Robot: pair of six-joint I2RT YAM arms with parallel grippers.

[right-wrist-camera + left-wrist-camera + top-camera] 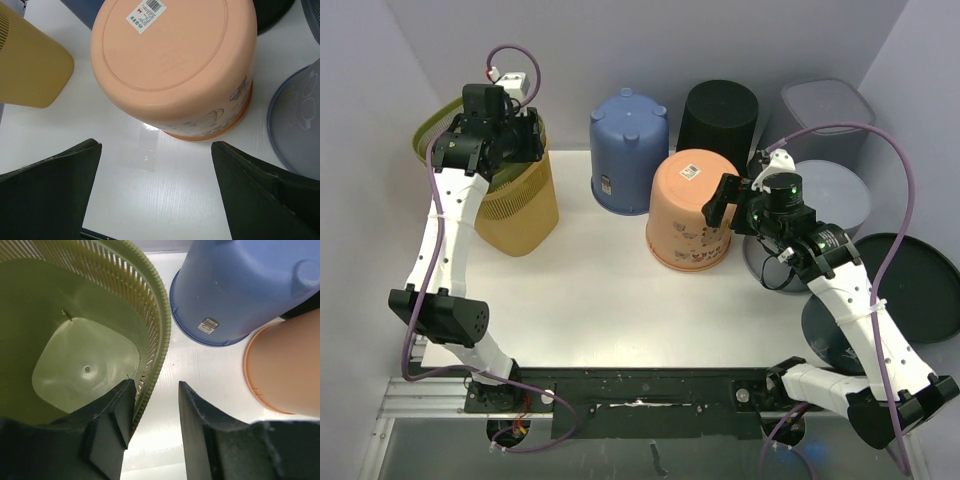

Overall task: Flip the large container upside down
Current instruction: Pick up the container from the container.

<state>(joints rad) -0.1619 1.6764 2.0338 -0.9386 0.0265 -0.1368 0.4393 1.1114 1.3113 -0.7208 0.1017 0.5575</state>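
1. While large basket (520,212) sits upright at upper left, flip not done.
2. L gripper (156,385) straddles its rim, jaws apart, not clamped yet.
3. R gripper (156,145) wide open, empty.

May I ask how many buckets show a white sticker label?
2: the blue plastic bucket at back centre, and the orange plastic bucket right of it. Other stickers may be hidden.

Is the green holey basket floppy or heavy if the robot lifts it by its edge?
Probably light: the basket is thin slatted plastic and looks empty. Its rim may bend a little, since the left gripper straddles just one wall. Its bottom looks narrower than its top, so it should tip over easily.
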